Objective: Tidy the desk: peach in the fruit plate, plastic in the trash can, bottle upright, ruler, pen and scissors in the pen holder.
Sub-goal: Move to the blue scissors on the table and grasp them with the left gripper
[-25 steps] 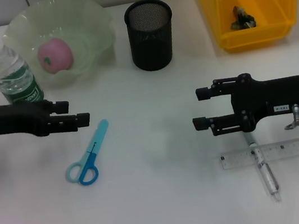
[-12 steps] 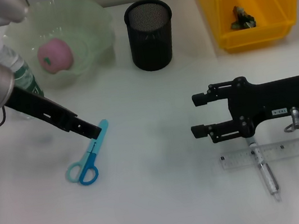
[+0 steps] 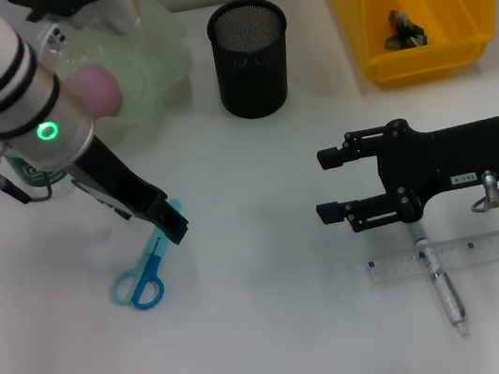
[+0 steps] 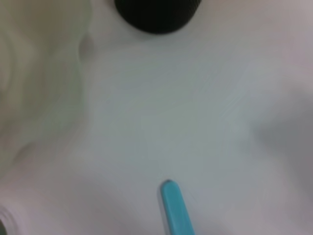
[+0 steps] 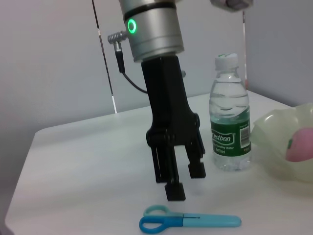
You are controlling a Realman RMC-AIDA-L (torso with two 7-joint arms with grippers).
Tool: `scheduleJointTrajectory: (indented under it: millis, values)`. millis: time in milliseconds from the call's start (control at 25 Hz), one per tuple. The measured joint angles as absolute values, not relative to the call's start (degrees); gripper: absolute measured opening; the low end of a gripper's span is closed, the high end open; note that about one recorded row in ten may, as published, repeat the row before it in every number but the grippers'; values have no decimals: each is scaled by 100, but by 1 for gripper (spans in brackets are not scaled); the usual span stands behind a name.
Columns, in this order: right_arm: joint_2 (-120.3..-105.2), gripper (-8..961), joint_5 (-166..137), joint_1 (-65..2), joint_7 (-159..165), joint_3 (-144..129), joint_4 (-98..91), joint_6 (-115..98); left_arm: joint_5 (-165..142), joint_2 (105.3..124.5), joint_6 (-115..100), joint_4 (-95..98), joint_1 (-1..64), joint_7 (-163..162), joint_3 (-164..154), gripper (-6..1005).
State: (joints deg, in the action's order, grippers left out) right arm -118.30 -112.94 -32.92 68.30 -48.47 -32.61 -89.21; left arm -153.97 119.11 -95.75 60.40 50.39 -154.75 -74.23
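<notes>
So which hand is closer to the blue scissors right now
The left. The left hand hangs just above the blade end of the scissors, fingers apart. The right hand is open too, well across the desk, above the pen and ruler.

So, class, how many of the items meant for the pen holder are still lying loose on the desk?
3. The scissors lie just below the left gripper. The ruler lies under the right gripper's arm, and the pen lies across the ruler. None hidden, apparently.
</notes>
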Motion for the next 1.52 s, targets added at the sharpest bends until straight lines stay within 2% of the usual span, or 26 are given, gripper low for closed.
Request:
scheduleJointTrajectory:
  millis: [240,1520]
  values:
    - [-11843,724,-11294,-3296,6604,-5006,-3152,-8872,-15452,11903,-9555,5677,5228,-15822,-7471,797]
    - [-11839,723,-11305,-3453,6924,-5074,-3164,-8939,-15568,11918,-9009,5007,5277,-15758,-8081,795]
